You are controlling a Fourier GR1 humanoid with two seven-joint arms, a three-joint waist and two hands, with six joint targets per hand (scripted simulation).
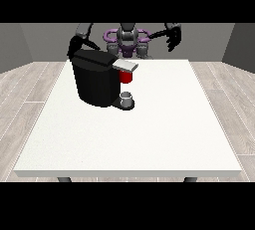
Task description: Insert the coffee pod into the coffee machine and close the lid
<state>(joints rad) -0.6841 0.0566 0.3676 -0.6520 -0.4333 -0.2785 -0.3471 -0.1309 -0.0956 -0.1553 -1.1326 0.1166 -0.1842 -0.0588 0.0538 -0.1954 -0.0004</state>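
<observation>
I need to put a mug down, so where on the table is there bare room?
The large white table is bare across its near half and along the view's right side, right of the small grey cup. It is crowded at the far corner on the view's left, where the black coffee machine stands.

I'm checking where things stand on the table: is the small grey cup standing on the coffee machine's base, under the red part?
Yes, the small grey cup stands on the low base of the black coffee machine, directly below the red part under the grey lid.
</observation>
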